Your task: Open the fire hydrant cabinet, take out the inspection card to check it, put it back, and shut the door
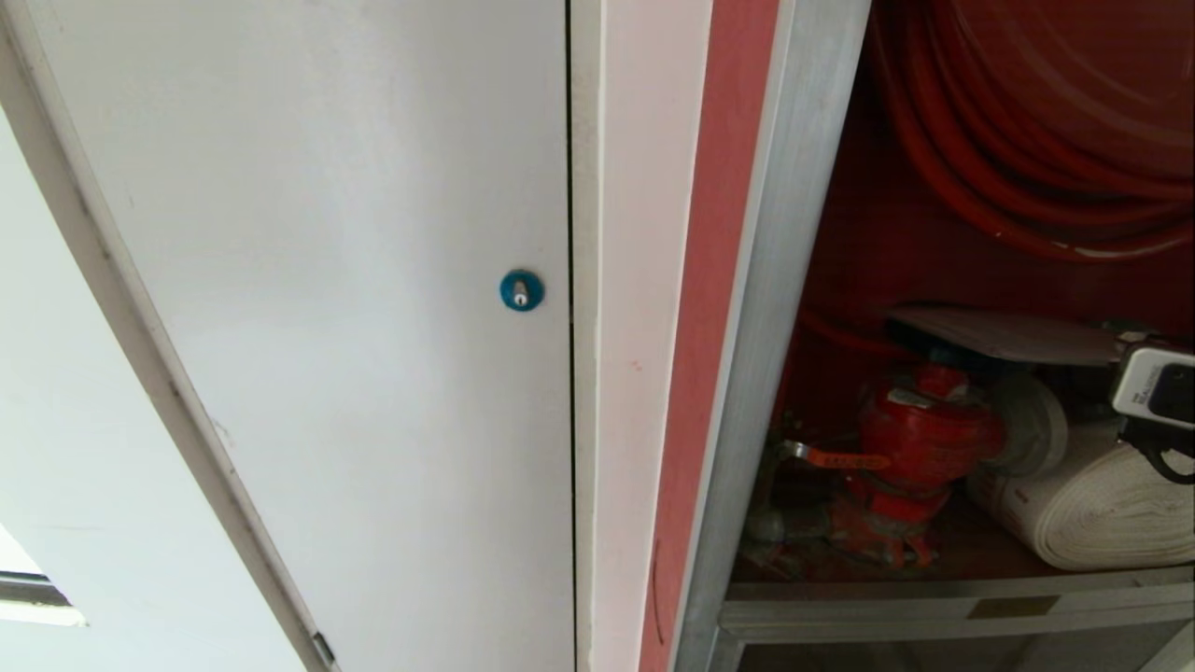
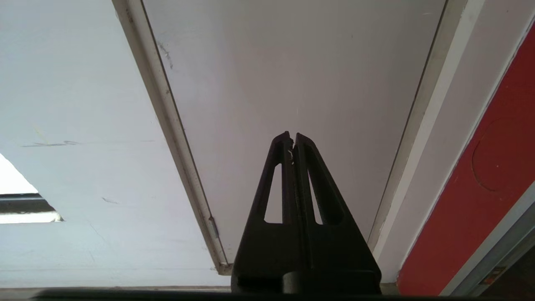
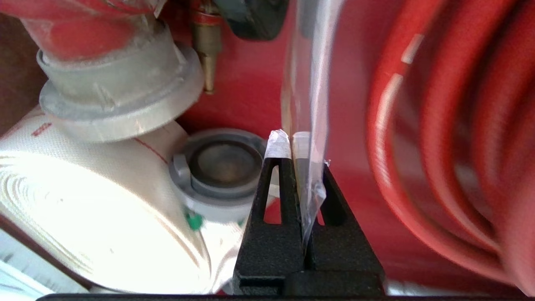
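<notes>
The fire hydrant cabinet point(image 1: 794, 280) stands open, showing its red interior, a red valve point(image 1: 920, 439), a white rolled hose point(image 1: 1092, 509) and a red hose reel point(image 1: 1046, 140). Its door is out of view. My right gripper point(image 3: 291, 144) is inside the cabinet, shut on the inspection card point(image 3: 307, 83), which I see edge-on in a clear sleeve. In the head view the card point(image 1: 1008, 334) lies flat above the valve, with my right wrist point(image 1: 1153, 387) at its right end. My left gripper point(image 2: 292, 136) is shut and empty, parked in front of a white door.
A plain white door point(image 1: 327, 280) with a blue round lock point(image 1: 521, 290) fills the left of the head view. A hose coupling point(image 3: 221, 167) and a grey valve outlet point(image 3: 121, 92) sit close to my right gripper, and the reel's hose coils point(image 3: 451, 146) are on its other side.
</notes>
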You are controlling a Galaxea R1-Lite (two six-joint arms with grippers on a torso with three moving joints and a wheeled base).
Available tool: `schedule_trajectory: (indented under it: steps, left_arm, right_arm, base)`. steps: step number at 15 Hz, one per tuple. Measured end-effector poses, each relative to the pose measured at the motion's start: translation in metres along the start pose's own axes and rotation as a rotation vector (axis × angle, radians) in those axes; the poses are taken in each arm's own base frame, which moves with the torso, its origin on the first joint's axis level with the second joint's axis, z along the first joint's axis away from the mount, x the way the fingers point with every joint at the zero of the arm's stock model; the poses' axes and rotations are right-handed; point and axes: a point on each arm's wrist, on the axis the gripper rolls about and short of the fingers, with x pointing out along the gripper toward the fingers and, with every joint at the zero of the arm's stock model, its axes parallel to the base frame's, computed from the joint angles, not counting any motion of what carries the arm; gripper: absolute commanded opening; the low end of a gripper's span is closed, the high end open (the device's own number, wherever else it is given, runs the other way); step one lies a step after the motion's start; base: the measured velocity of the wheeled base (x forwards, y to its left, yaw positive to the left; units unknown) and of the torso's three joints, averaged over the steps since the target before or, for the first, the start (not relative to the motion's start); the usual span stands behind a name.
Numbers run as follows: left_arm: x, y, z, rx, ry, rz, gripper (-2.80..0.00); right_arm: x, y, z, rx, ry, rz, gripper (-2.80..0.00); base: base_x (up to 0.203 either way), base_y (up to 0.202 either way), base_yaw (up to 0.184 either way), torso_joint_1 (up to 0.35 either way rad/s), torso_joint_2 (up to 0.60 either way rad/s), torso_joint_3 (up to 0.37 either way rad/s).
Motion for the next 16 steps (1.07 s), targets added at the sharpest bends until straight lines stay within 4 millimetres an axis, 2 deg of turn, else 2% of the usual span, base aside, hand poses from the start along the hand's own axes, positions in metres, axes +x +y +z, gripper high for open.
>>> schedule_trajectory:
  steps: [16]
  left_arm:
    - [0.0,0.0,0.0,0.0,0.0,0.0,-2.8]
  right_arm:
    - [-0.085,-0.001,0.014,-0.04,0.051,-0.224,-2.8]
  base:
    - [0.0,0.0,0.0,0.0,0.0,0.0]
